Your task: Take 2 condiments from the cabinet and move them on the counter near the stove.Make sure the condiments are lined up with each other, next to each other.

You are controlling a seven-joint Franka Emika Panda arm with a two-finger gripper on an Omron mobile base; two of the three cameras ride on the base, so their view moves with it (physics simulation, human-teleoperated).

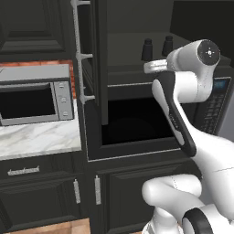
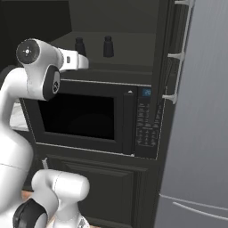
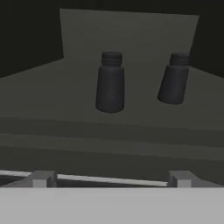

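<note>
A white robot arm reaches up toward an open dark cabinet (image 1: 98, 68). Its gripper (image 3: 111, 178) is spread wide, the two fingers (image 3: 41, 178) far apart and holding nothing. Seen from the hand, two small black bottles stand upright on the cabinet shelf (image 3: 131, 127), beyond the fingertips and clear of them. The left bottle (image 3: 110, 83) sits ahead of the gap between the fingers, a little toward the left finger. The right bottle (image 3: 174, 79) stands ahead of the right finger, slightly farther back on the shelf. The two bottles are near each other but apart, not touching.

From the left base view, both bottles show above and behind the wrist, on the shelf over a dark built-in microwave (image 1: 137, 121). The cabinet door (image 1: 89, 59) hangs open to the left, with silver bar handles. Farther left, a silver microwave (image 1: 36, 93) rests on a white marble counter (image 1: 39, 137).

From the right base view, the bottles stand just past the hand, and a grey fridge (image 2: 200, 120) sits at the right
</note>
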